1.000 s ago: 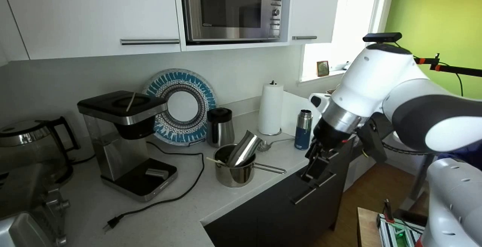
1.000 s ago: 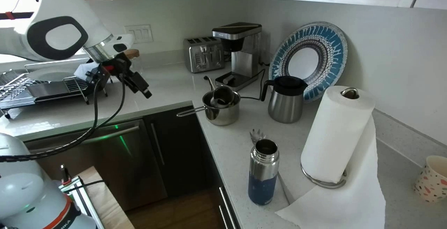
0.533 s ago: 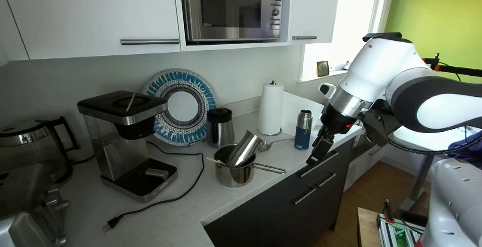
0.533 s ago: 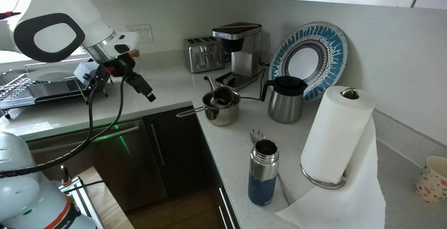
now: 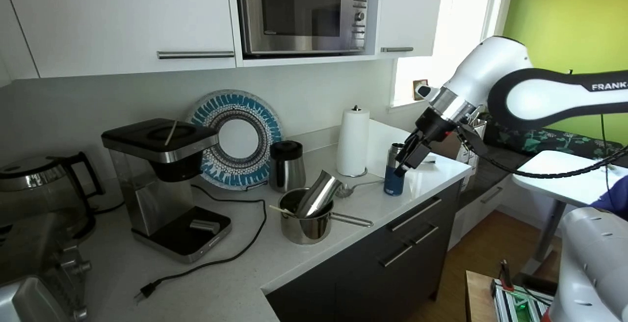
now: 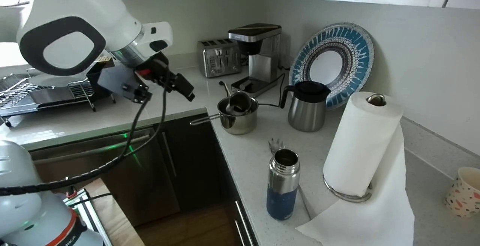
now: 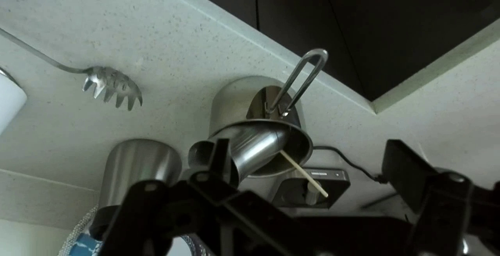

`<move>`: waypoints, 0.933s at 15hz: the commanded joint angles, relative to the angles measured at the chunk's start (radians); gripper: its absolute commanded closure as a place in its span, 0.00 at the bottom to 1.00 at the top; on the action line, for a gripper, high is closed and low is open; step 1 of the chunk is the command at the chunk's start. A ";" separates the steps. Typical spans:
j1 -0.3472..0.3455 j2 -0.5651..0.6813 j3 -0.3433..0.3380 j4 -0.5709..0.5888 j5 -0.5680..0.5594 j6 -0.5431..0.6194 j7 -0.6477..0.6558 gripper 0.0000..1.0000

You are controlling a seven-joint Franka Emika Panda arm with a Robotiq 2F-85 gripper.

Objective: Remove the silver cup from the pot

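- Clearly, the arm (image 5: 539,95) is what has just changed: against half a second ago, it carries its hand (image 7: 312,162) higher in the frame in an exterior view, where it now overlaps the blue bottle (image 5: 394,180), and further right in an exterior view, toward the pot (image 6: 240,125).
- Everything on the tabletop (image 7: 172,41) looks unmoved over that span, so I take this as the approach, with the removal itself not begun.
- The hand is spread wide and holds nothing; the wrist view shows this along its lower half, while neither exterior view lets the gap be read well. The overlap is only line of sight: an exterior view has the hand well apart from the blue bottle (image 6: 283,188).
- The steel carafe (image 6: 307,109), right of centre in an exterior view, shows its dark handle there; in the wrist view, at lower left, no handle is seen.
- The silver cup (image 7: 256,146) rests tilted in the pot, near the centre of the wrist view, one end out over the rim. An exterior view looks into the mouth of the silver cup (image 6: 240,103); an exterior view gives mainly the shiny side of the silver cup (image 5: 319,197).
- A pale stick (image 7: 304,174) leans in the pot beside it and could be dragged up too.
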 commanded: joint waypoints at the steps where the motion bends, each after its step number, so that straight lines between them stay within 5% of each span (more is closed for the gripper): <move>1: 0.110 0.112 -0.225 0.139 0.124 -0.039 -0.247 0.00; 4: 0.159 0.203 -0.333 0.238 0.229 -0.133 -0.351 0.00; 5: 0.090 0.125 -0.265 0.158 0.205 -0.079 -0.330 0.00; 11: 0.114 0.217 -0.294 0.225 0.249 -0.110 -0.363 0.00; 14: 0.188 0.305 -0.400 0.263 0.283 -0.046 -0.560 0.00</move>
